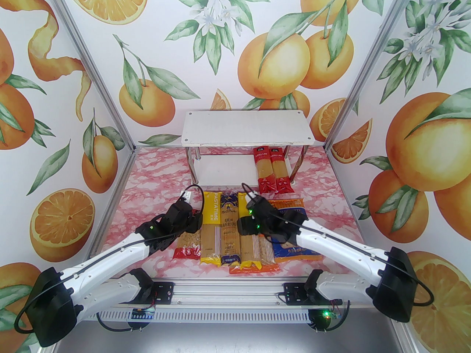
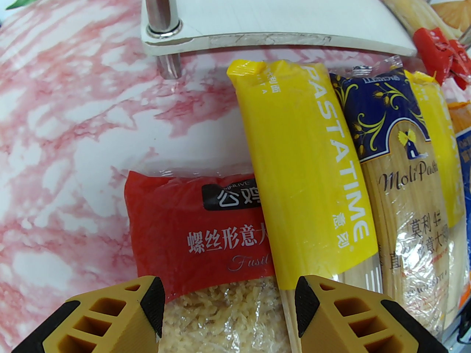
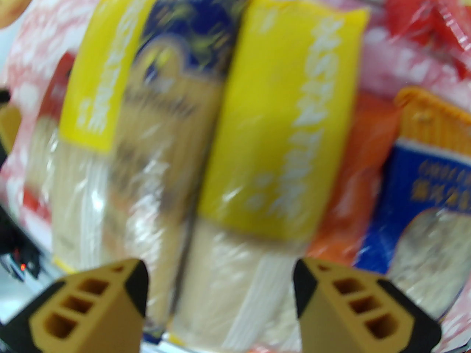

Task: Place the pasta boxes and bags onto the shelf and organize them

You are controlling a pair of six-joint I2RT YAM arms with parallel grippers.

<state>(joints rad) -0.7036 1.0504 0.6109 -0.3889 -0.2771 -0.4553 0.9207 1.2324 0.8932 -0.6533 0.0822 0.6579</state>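
Hovering with jaws apart, the left gripper (image 2: 228,303) has the red bag (image 2: 191,241) of spirals right below it, with a yellow spaghetti pack (image 2: 305,167) overlapping that bag under one finger. The bag looks soft and shifty, so pinch its bunched middle. The right gripper (image 3: 220,285), also spread wide, hangs over a second yellow pack (image 3: 279,123). This one looks stiff, slick and brittle, best taken across its narrow middle. The shelf (image 1: 246,129) stands ahead of both on the bench (image 2: 73,123).

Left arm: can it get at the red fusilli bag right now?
Probably yes. The open left gripper hangs right over the red plastic fusilli bag; its left side lies uncovered, though the long yellow PASTATIME spaghetti pack overlaps its right edge.
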